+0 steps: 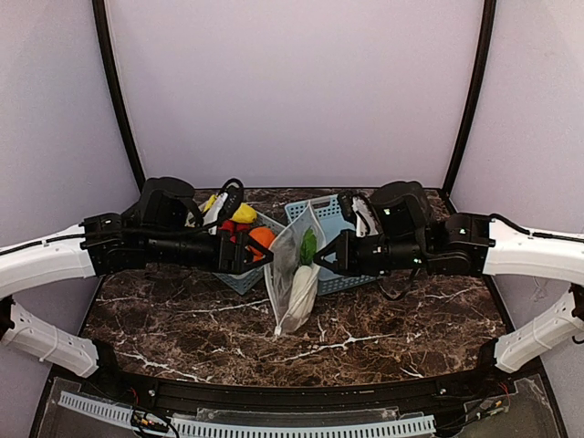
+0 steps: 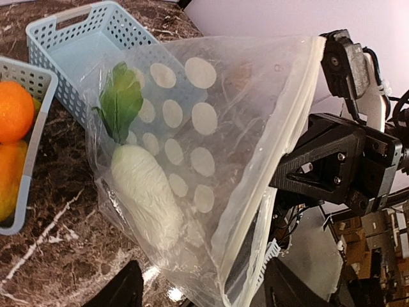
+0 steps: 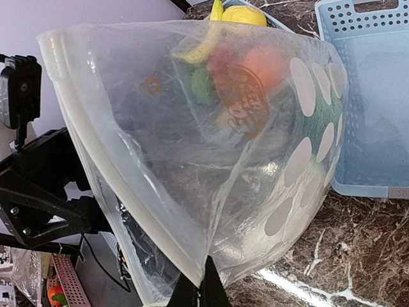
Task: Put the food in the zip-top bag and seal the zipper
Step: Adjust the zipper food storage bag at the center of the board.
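The zip-top bag (image 1: pixel 290 274) hangs upright between my two grippers, its bottom on the table. Inside it lie a white oblong piece (image 2: pixel 147 192) with green leaves (image 2: pixel 121 102). My right gripper (image 3: pixel 206 291) is shut, pinching the bag's (image 3: pixel 211 147) mouth edge. My left gripper (image 2: pixel 204 294) is open, its fingers spread either side of the bag's (image 2: pixel 211 128) mouth corner. The zipper strip (image 2: pixel 300 109) stands apart, so the mouth gapes; I see no slider. An orange (image 1: pixel 261 237), a yellow piece (image 1: pixel 244 214) and red pieces sit in the left basket.
Two light-blue lattice baskets stand behind the bag: the left one (image 1: pixel 239 281) holds the food, and the right one (image 1: pixel 328 214) has nothing showing in it. The marble table (image 1: pixel 182 319) reaches forward to a black front rail.
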